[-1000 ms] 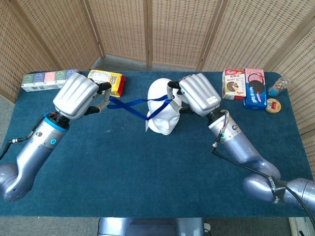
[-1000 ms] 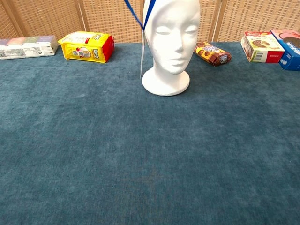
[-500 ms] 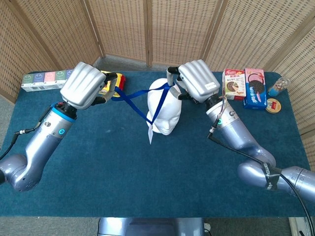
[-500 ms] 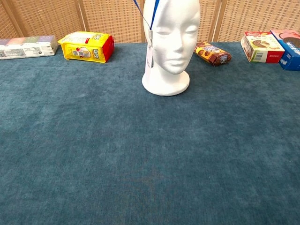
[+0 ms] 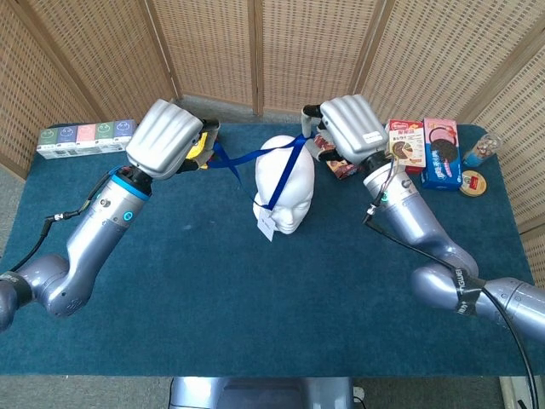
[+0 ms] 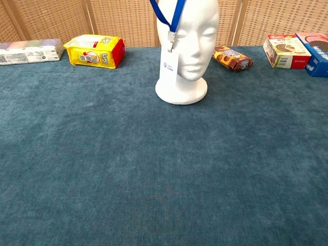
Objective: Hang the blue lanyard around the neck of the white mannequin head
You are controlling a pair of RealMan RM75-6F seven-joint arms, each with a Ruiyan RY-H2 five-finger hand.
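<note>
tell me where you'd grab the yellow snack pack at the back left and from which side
Grip the yellow snack pack across its narrow width near the middle, coming down from above. It lies flat on the blue table with its long sides clear, and the left hand hangs nearest it, though that hand now holds the blue lanyard, so it would have to let go first.

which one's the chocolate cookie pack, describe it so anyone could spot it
Start at the white mannequin head mid-table on the blue cloth. Just to the right of its base, toward the boxes on the far side, lies the cookie pack. It is the only dark brown wrapper, lying flat and angled, while its neighbours are red, pink and blue cartons.
</note>
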